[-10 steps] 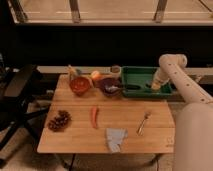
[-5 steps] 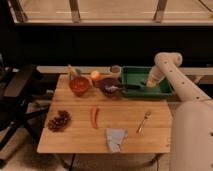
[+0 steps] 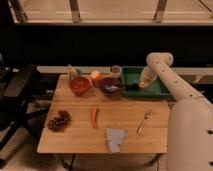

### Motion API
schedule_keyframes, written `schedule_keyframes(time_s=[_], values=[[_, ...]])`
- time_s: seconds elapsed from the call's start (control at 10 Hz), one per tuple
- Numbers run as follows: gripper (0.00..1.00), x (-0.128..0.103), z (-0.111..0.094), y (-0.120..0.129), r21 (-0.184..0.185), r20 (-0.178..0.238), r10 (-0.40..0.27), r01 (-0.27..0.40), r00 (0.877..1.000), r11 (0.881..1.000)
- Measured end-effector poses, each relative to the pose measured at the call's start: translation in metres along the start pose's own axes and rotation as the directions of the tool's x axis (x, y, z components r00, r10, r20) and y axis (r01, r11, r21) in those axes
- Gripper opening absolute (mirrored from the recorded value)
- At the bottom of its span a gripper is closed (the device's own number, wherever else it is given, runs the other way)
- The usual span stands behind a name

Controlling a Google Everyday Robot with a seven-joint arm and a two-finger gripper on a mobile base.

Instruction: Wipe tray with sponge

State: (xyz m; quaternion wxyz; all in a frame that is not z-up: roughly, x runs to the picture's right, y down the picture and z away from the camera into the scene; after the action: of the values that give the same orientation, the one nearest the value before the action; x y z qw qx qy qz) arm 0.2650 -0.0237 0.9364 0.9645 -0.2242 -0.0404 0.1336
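Camera view: shut jaws (image 3: 134,87) inside tray (image 3: 165,93), sponge hidden.

place: looks like an office or lab test corner — not a real kitchen | clues: plain wooden table (image 3: 130,117) set with staged food props | black office chair (image 3: 20,92) on the left | dark wall under a long window ledge (image 3: 115,22) | gripper (image 3: 134,87) down in the green tray (image 3: 150,92)

A bulky off-white arm (image 3: 167,75) of smooth rounded segments ends in a pale claw (image 3: 131,87) (small, indistinct).
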Motion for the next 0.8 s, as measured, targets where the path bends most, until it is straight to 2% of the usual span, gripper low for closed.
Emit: schedule_keyframes(time_s=[0.2, 0.3, 0.5, 0.7, 0.8], values=[[0.0, 0.027, -0.002, 0.007, -0.019, -0.024, 0.03, -0.03, 0.999, 0.999], [0.0, 0.042, -0.004, 0.007, -0.015, -0.048, 0.05, -0.05, 0.998, 0.999], [0.0, 0.07, -0.01, -0.003, 0.015, -0.104, 0.103, -0.102, 0.989, 0.995], [0.0, 0.08, -0.017, -0.021, 0.051, -0.139, 0.124, -0.118, 0.982, 0.992], [0.0, 0.076, -0.02, -0.028, 0.064, -0.144, 0.124, -0.116, 0.982, 0.991]])
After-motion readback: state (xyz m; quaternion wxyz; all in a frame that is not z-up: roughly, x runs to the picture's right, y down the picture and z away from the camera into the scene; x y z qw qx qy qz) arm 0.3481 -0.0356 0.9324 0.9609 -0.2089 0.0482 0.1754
